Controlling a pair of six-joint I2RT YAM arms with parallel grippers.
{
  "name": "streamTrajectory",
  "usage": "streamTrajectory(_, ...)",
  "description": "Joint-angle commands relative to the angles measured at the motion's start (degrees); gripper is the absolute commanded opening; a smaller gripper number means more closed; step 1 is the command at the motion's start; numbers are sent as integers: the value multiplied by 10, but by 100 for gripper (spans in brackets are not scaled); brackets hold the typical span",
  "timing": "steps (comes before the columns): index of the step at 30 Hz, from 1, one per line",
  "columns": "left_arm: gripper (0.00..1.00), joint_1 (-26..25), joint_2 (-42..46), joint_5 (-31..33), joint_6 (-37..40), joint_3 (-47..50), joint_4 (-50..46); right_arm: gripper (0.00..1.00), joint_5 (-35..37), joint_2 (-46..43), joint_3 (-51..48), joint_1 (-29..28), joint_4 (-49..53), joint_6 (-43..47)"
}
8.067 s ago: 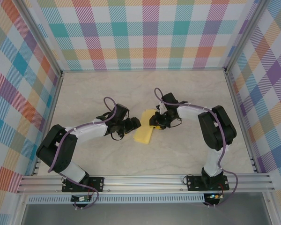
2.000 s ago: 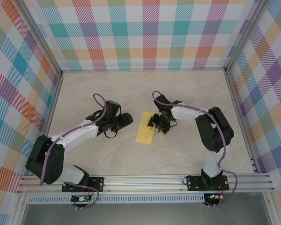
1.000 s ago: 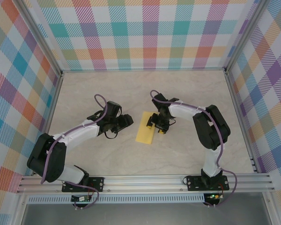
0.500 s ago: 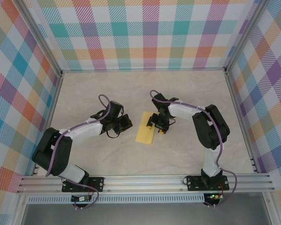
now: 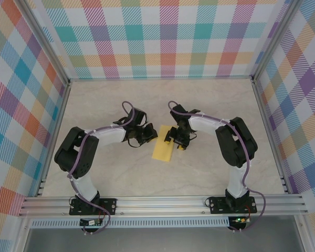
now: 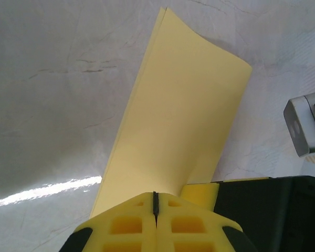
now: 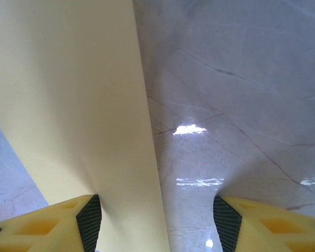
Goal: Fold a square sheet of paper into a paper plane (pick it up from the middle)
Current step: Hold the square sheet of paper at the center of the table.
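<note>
The square sheet of paper (image 5: pixel 163 147) lies on the table as a yellow rectangle folded in half, its doubled edge visible in the left wrist view (image 6: pixel 184 105). My left gripper (image 5: pixel 151 138) is shut with nothing between its fingers. Its tips (image 6: pixel 155 202) sit at the paper's left long edge towards the sheet's far end. My right gripper (image 5: pixel 174 139) is open over the paper's upper right part. In the right wrist view (image 7: pixel 157 224), one fingertip (image 7: pixel 88 220) rests on the paper (image 7: pixel 68 105) and the other is over bare table.
The marble table (image 5: pixel 147 102) has free room all round the paper. Plaid walls close in the back and both sides. An aluminium rail (image 5: pixel 163 202) runs along the near edge by the arm bases. The right gripper's black body (image 6: pixel 268 215) stands just beside the left fingertips.
The left gripper shut while away from the paper, then swung right until its tips reached the sheet's left edge. The right gripper and the paper have stayed where they were.
</note>
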State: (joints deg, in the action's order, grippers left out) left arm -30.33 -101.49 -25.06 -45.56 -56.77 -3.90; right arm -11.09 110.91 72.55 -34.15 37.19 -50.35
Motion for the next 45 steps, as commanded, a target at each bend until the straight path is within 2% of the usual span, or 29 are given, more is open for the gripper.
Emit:
streamTrajectory(1, 0, -10, -21, -17, 7, -17, 10, 62, 11, 41, -16, -6, -14, -2)
streamTrajectory(9, 0, -21, -56, -24, 13, -32, 15, 62, 10, 41, -18, -6, -13, -3)
streamTrajectory(17, 0, -30, -62, 24, 36, -42, -34, 62, 10, 40, -17, -6, -14, -3)
streamTrajectory(34, 0, -39, -74, 51, 44, -15, -40, 64, -2, 23, -3, -5, -21, 11)
streamTrajectory(38, 0, -37, -72, 53, 50, -13, -44, 71, -9, -34, -3, 4, -40, 29)
streamTrajectory(42, 0, -38, -73, 52, 51, -13, -43, 75, -31, -117, -58, 19, -112, 24)
streamTrajectory(43, 0, -38, -74, 50, 51, -14, -42, 73, -43, -135, -77, 24, -137, 20)
streamTrajectory(45, 0, -39, -74, 51, 51, -14, -42, 59, -76, -157, -115, 30, -194, 6)
